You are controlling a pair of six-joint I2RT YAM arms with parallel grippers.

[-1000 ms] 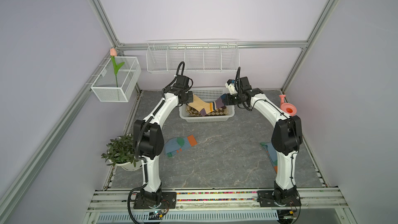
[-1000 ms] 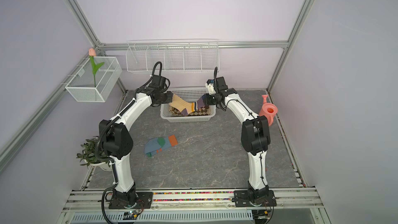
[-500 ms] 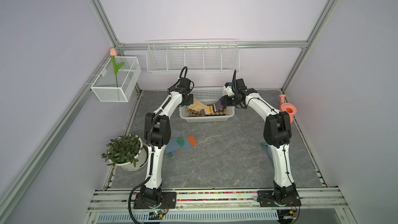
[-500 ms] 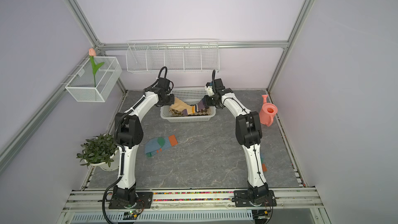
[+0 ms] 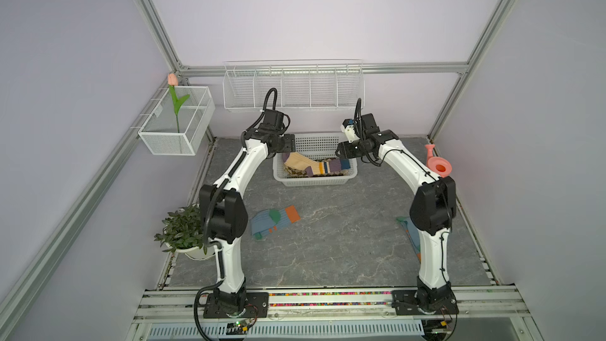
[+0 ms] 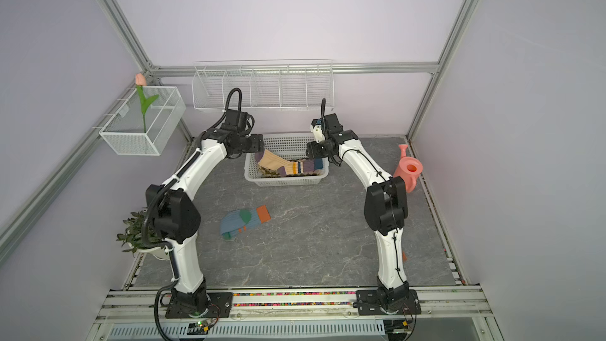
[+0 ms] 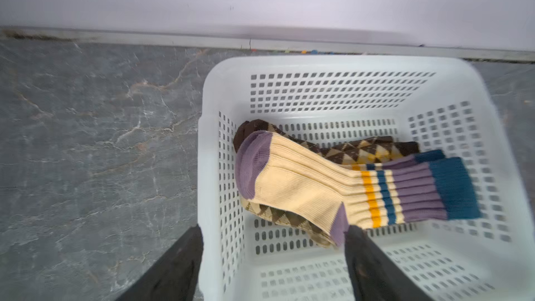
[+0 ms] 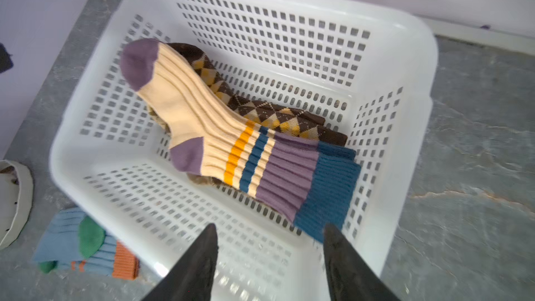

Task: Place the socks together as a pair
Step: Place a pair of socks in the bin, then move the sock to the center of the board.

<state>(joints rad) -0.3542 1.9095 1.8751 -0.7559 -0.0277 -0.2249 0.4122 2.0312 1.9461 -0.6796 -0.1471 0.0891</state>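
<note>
Where the grey marbled tabletop (image 5: 344,241) lies nearest the arm bases, a blue-grey sock (image 5: 273,224) with green patches and an orange cuff lies flat beside the left arm. Another blue-grey sock (image 5: 408,232) shows partly from behind the right arm's elbow. Farther back stands the white plastic basket (image 5: 314,181). On top in it lies a cream striped sock (image 7: 304,180) with purple toe and heel, yellow and navy bands and a blue cuff. It stretches along the basket, toe toward the left arm and cuff toward the right. Beneath it lie a tan argyle sock (image 7: 278,215) on the near side and a dark brown-yellow argyle sock (image 7: 362,152) on the far side. The left gripper (image 7: 275,231) hovers at the toe end, jaws spread and gripping nothing. One finger (image 7: 182,259) is outside the basket wall, and the other (image 7: 367,256) is inside with its tip at the purple heel. The right gripper (image 8: 269,225) hangs released over the cuff end, one fingertip (image 8: 338,250) at the blue cuff's corner. Whether either tip touches the knit cannot be told.
</note>
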